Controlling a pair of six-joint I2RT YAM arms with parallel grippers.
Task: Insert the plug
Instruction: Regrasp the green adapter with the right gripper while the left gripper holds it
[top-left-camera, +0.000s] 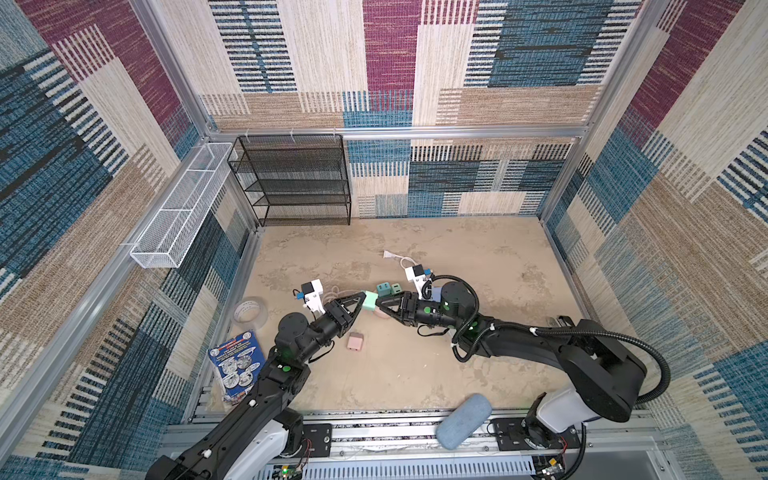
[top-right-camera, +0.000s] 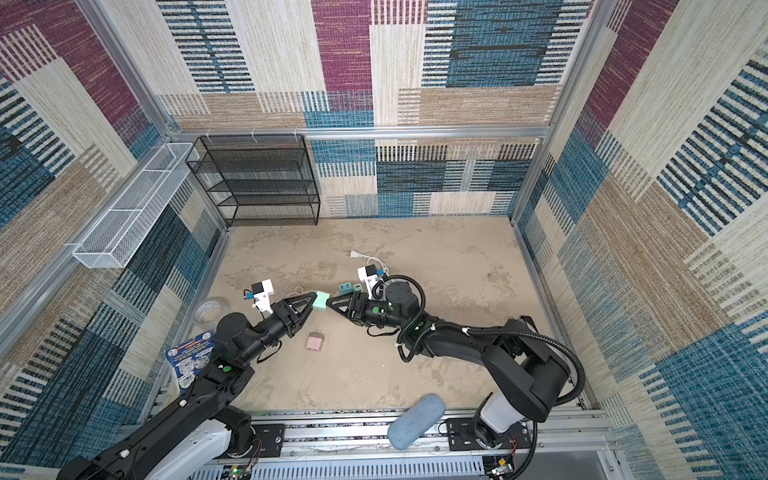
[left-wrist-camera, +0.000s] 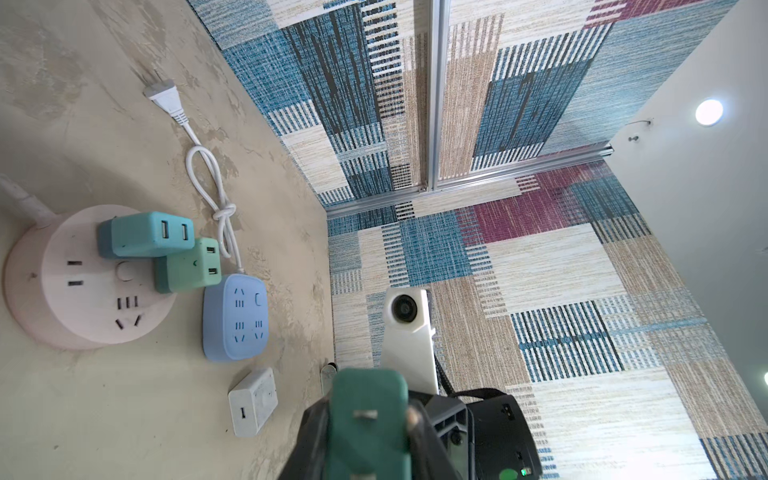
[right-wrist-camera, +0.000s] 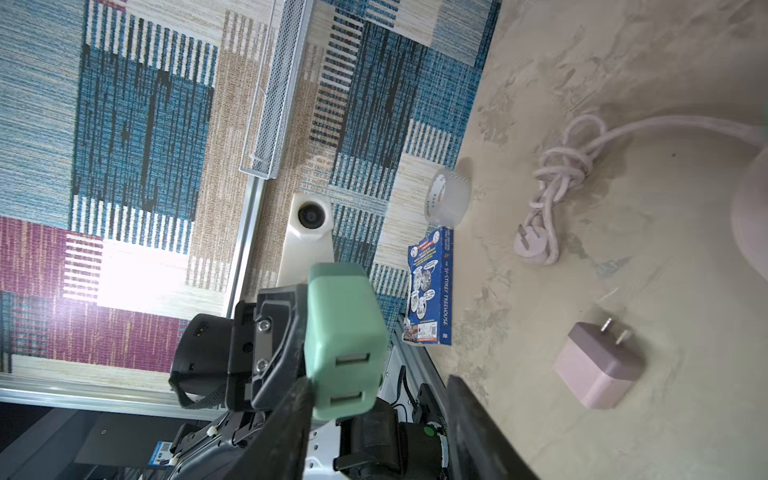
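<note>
Your left end effector (top-left-camera: 363, 295) is pinching the mint-green plug (top-left-camera: 370, 300), its fingers pressed against two opposite sides. In the left wrist view the plug's darker pin face points out past the fingertips, with its flat metal pins showing. The plug is held clear of the surface (top-left-camera: 457, 249), near the edge of the round pink socket hub (left-wrist-camera: 83, 299), on the side toward the left arm.

Your right end effector (top-left-camera: 377, 305) reaches in over the hub with its fingers spread. In the right wrist view the plug's USB end sits against one finger's edge and the other finger stands well apart. You cannot tell from these views whether that near finger touches the plug.

Two plugs are already seated on the hub: a teal charger (left-wrist-camera: 145, 235) and a green charger (left-wrist-camera: 187, 266), side by side. The hub's other sockets show uncovered.

A blue power strip (left-wrist-camera: 235, 318) lies just beside the hub, and a small white adapter (left-wrist-camera: 252, 401) lies beyond the strip. A white two-pin plug (left-wrist-camera: 166, 97) lies past the hub toward the back wall, its cord knotted. A pink charger (top-left-camera: 356, 341) lies on the surface near the hub, toward the arm bases, with its pins showing.
</note>
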